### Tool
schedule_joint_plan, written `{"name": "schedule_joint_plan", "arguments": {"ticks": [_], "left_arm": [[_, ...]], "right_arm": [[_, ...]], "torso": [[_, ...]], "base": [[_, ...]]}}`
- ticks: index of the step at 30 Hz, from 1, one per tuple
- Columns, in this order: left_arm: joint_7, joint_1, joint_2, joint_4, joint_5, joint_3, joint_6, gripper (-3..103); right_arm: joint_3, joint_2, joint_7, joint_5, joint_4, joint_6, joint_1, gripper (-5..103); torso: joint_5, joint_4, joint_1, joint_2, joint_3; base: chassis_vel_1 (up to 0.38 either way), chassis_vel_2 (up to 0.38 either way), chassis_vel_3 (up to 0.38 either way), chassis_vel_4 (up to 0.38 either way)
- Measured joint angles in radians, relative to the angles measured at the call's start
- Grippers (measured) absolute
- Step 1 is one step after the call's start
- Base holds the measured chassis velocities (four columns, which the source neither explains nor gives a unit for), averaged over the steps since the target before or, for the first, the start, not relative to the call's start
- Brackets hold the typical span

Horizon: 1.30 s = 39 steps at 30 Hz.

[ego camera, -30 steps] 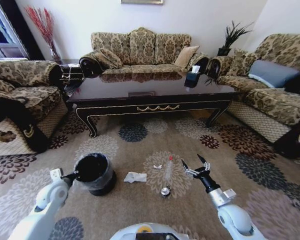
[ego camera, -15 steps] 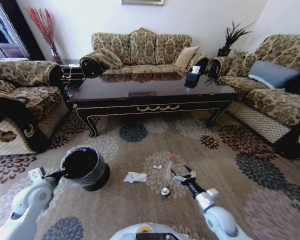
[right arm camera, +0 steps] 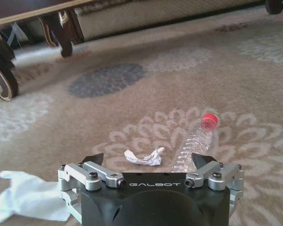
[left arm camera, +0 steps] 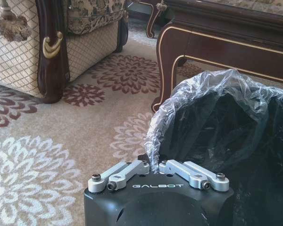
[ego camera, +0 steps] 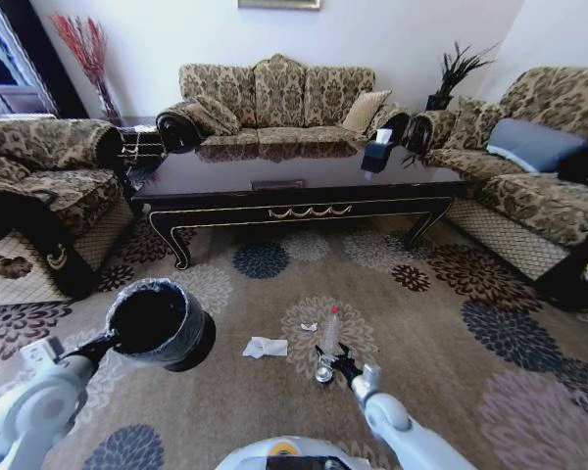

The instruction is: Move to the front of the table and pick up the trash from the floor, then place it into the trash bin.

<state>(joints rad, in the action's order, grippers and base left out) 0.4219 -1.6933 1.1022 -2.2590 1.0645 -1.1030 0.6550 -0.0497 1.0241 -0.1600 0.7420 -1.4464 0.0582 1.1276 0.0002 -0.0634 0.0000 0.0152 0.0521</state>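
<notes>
Gripping trash bin (left arm camera: 236, 127) rim: left gripper (left arm camera: 158, 165). Right gripper (right arm camera: 151, 162) spread wide, bottle (right arm camera: 194, 141) and scrap (right arm camera: 142, 157) just ahead.

1 table (ego camera: 304, 191), 1 trash bin (ego camera: 155, 321), 1 bottle (ego camera: 330, 330), 1 tissue (ego camera: 265, 347), 1 white scrap (ego camera: 309, 326), 2 grippers

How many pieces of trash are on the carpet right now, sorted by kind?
Crumpled white tissue: 1
Clear plastic bottle with red cap: 1
Small white scrap: 1
Small round silver object: 1
Total: 4
</notes>
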Motion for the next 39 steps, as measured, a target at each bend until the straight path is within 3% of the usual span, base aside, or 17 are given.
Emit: {"name": "schedule_joint_plan", "arguments": {"ticks": [3,12,19,25,28,31,35,37,39], "left_arm": [[0.0,-0.023,0.016,-0.031,0.002,-0.019,0.0,3],[0.0,-0.04,0.03,-0.069,0.003,-0.03,0.002,3],[0.002,-0.035,0.031,-0.09,0.001,-0.028,0.011,3],[0.003,-0.036,0.032,-0.099,0.0,-0.029,0.014,3],[0.004,-0.031,0.031,-0.098,-0.003,-0.021,0.014,3],[0.004,-0.024,0.03,-0.094,-0.007,-0.014,0.014,3],[0.004,-0.004,0.025,-0.082,-0.016,0.006,0.015,3],[0.004,0.0,0.024,-0.08,-0.017,0.01,0.015,3],[0.004,0.009,0.023,-0.076,-0.021,0.021,0.015,3]], "right_arm": [[-0.055,0.011,-0.088,-0.047,0.046,-0.042,-0.094,100],[-0.146,0.029,-0.191,-0.099,0.223,-0.114,-0.243,100],[-0.181,0.067,-0.192,-0.062,0.361,-0.125,-0.316,100],[-0.199,0.11,-0.142,-0.047,0.465,-0.11,-0.369,100],[-0.203,0.128,-0.133,-0.053,0.489,-0.111,-0.378,85],[-0.205,0.133,-0.133,-0.063,0.49,-0.122,-0.376,79],[-0.203,0.13,-0.15,-0.091,0.465,-0.152,-0.346,58],[-0.2,0.128,-0.153,-0.097,0.456,-0.156,-0.337,58],[-0.192,0.117,-0.15,-0.111,0.435,-0.158,-0.318,47]], "torso": [[-0.0004,0.0001,0.0,0.0,0.0],[-0.0002,-0.0003,0.0,0.0,0.0],[-0.0003,-0.0002,0.0,0.0,0.0],[-0.0002,-0.0001,0.0,0.0,0.0],[-0.0003,0.0001,0.0,0.0,0.0],[-0.0002,0.0,0.0,0.0,0.0],[-0.0003,-0.0002,0.0,0.0,0.0],[-0.0004,-0.0001,0.0,0.0,0.0],[-0.0004,0.0002,0.0,0.0,0.0]], "base": [[0.0,0.0,0.0,0.0],[0.0,0.0,0.0,0.0],[0.0,0.0,0.0,0.0],[0.0,0.0,0.0,0.0],[0.0,0.0,0.0,0.0],[0.0,0.0,0.0,0.0],[0.0,0.0,0.0,0.0],[0.0,0.0,0.0,0.0],[0.0,0.0,0.0,0.0]]}}
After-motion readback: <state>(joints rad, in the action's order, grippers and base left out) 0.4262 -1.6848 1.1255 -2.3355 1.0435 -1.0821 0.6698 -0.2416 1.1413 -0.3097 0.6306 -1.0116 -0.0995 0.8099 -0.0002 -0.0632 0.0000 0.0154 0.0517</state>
